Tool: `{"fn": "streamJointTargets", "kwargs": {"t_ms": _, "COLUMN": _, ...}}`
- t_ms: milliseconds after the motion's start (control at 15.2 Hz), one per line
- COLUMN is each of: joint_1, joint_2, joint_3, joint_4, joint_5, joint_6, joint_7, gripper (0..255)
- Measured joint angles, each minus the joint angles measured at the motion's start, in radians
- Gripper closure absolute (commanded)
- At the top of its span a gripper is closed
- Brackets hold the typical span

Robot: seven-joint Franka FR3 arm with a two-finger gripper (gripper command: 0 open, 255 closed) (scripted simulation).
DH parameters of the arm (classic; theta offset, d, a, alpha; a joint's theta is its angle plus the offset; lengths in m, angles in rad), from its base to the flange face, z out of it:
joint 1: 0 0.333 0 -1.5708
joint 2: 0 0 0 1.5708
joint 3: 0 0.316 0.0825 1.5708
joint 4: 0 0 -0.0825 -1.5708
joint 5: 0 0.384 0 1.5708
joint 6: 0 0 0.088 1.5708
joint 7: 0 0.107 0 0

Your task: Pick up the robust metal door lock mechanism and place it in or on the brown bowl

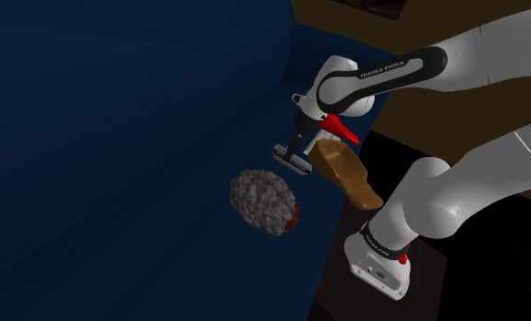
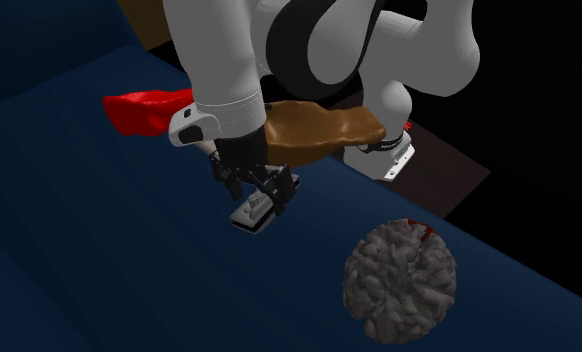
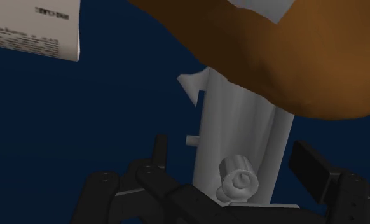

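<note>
The grey lock mechanism (image 2: 256, 212) lay between the open fingers of the black gripper (image 2: 259, 190), just left of centre in the second exterior view. It was still resting on the blue surface (image 2: 99, 260), with the brown bowl (image 2: 324, 130) close by to the upper right. A knock against the bowl's rim was judged the main risk. With so little clearance, the bowl could be shoved aside or the lock twisted out of the grip.
</note>
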Motion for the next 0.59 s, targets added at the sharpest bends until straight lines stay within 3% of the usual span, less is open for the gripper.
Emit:
{"fn": "streamJointTargets", "kwargs": {"t_ms": 66, "joint_1": 0.000, "joint_2": 0.000, "joint_3": 0.000, "joint_4": 0.000, "joint_5": 0.000, "joint_6": 0.000, "joint_7": 0.000, "gripper": 0}}
{"fn": "streamJointTargets", "kwargs": {"t_ms": 132, "joint_1": 0.000, "joint_2": 0.000, "joint_3": 0.000, "joint_4": 0.000, "joint_5": 0.000, "joint_6": 0.000, "joint_7": 0.000, "gripper": 255}}
{"fn": "streamJointTargets", "kwargs": {"t_ms": 594, "joint_1": 0.000, "joint_2": 0.000, "joint_3": 0.000, "joint_4": 0.000, "joint_5": 0.001, "joint_6": 0.000, "joint_7": 0.000, "gripper": 255}}
